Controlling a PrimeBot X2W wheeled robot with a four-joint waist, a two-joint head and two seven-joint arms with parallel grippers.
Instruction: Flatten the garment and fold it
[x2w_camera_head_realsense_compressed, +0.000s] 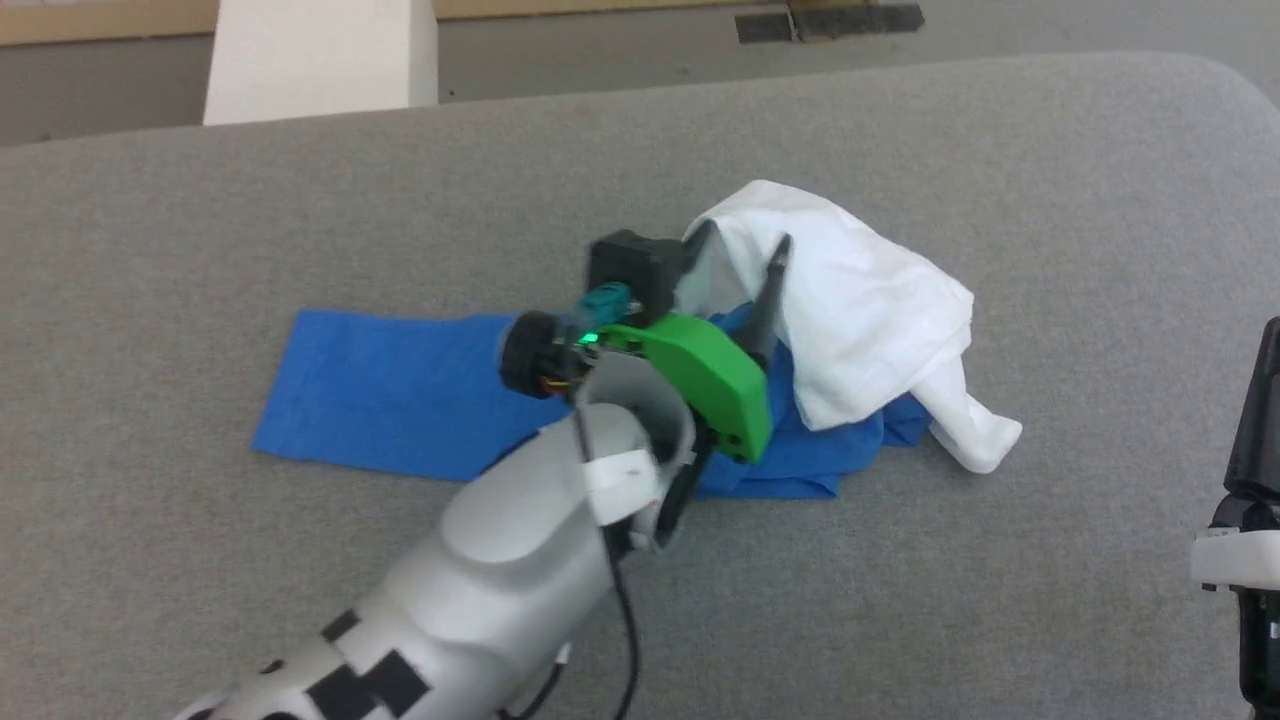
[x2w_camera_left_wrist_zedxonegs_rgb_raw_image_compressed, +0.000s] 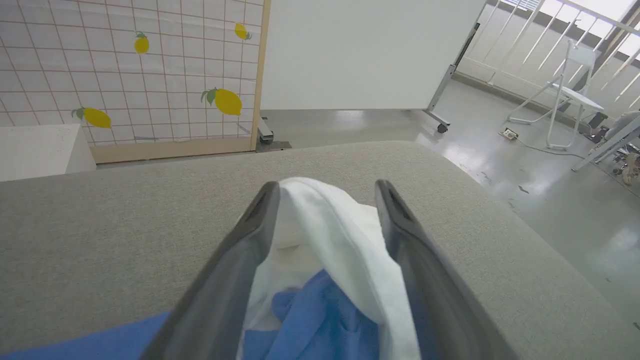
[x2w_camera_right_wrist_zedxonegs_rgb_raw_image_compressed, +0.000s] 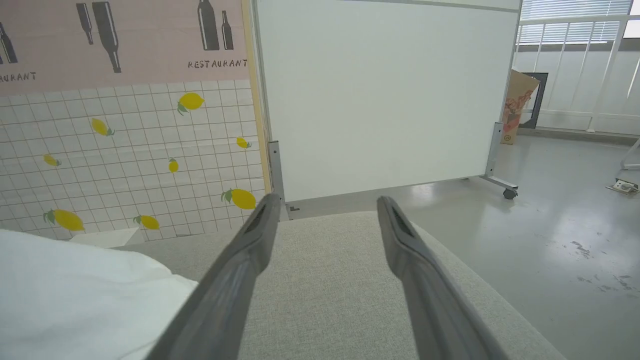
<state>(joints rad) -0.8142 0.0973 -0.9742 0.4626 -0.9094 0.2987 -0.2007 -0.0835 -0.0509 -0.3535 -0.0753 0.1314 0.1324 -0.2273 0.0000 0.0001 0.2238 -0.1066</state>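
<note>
The garment (x2w_camera_head_realsense_compressed: 860, 300) lies bunched on the grey padded table (x2w_camera_head_realsense_compressed: 200, 220). Its white body is heaped up, and one bright blue sleeve (x2w_camera_head_realsense_compressed: 390, 390) is stretched flat to the left. My left gripper (x2w_camera_head_realsense_compressed: 745, 245) reaches over the heap from the near left. In the left wrist view its fingers (x2w_camera_left_wrist_zedxonegs_rgb_raw_image_compressed: 250, 240) stand wide apart, with a ridge of white cloth (x2w_camera_left_wrist_zedxonegs_rgb_raw_image_compressed: 325, 225) and blue folds lying loose below them. My right gripper (x2w_camera_right_wrist_zedxonegs_rgb_raw_image_compressed: 327, 200) is open and empty over bare table. It stands at the right edge of the head view (x2w_camera_head_realsense_compressed: 1255, 440), with the white cloth (x2w_camera_right_wrist_zedxonegs_rgb_raw_image_compressed: 75, 295) to its left.
The table's rounded far edge and right side drop to a glossy floor (x2w_camera_left_wrist_zedxonegs_rgb_raw_image_compressed: 550, 190). A white block (x2w_camera_head_realsense_compressed: 320, 60) stands beyond the far edge. A wheeled whiteboard (x2w_camera_right_wrist_zedxonegs_rgb_raw_image_compressed: 385, 100), a tiled lemon-print screen (x2w_camera_right_wrist_zedxonegs_rgb_raw_image_compressed: 125, 165) and a folding chair (x2w_camera_left_wrist_zedxonegs_rgb_raw_image_compressed: 575, 95) stand further off.
</note>
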